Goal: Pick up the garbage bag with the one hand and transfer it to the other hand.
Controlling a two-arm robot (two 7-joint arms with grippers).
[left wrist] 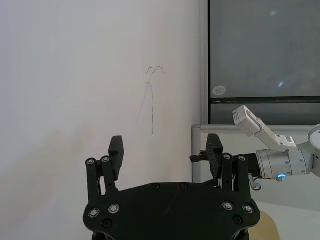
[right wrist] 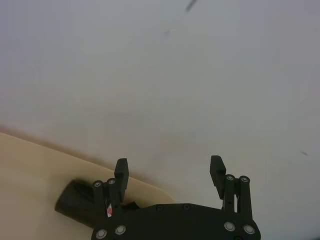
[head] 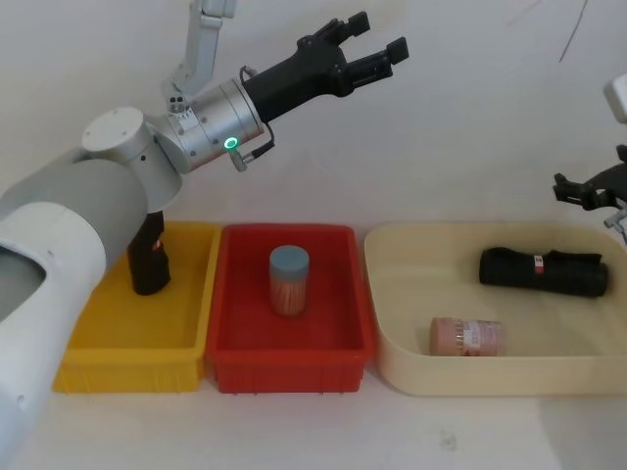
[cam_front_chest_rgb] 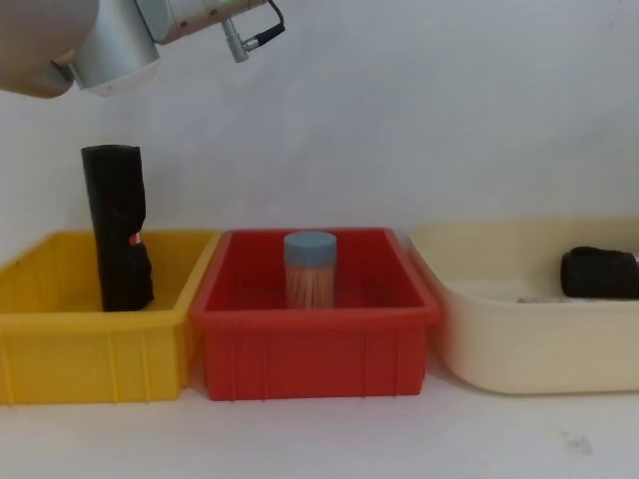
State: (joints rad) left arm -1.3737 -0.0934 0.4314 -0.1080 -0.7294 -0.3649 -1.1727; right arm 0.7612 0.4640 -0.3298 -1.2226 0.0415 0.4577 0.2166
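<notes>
One black garbage bag roll [head: 149, 257] [cam_front_chest_rgb: 118, 230] stands upright in the yellow bin [head: 137, 352] at the left. A twin roll [head: 542, 272] [cam_front_chest_rgb: 599, 272] [right wrist: 75, 202] lies on its side in the cream bin [head: 392, 323] at the right. My left gripper [head: 367, 49] [left wrist: 165, 150], on the wrist with the green ring light, is raised high above the red bin, open and empty. At the right edge my right gripper [head: 588, 191] [right wrist: 169, 172] hovers above the lying roll, open with nothing between its fingers.
A red bin [head: 235, 362] [cam_front_chest_rgb: 310, 349] in the middle holds an upright jar with a blue lid [head: 289, 279] [cam_front_chest_rgb: 310, 269]. A pinkish jar [head: 466, 336] lies in the cream bin in front of the roll. The right arm [left wrist: 280, 162] shows in the left wrist view.
</notes>
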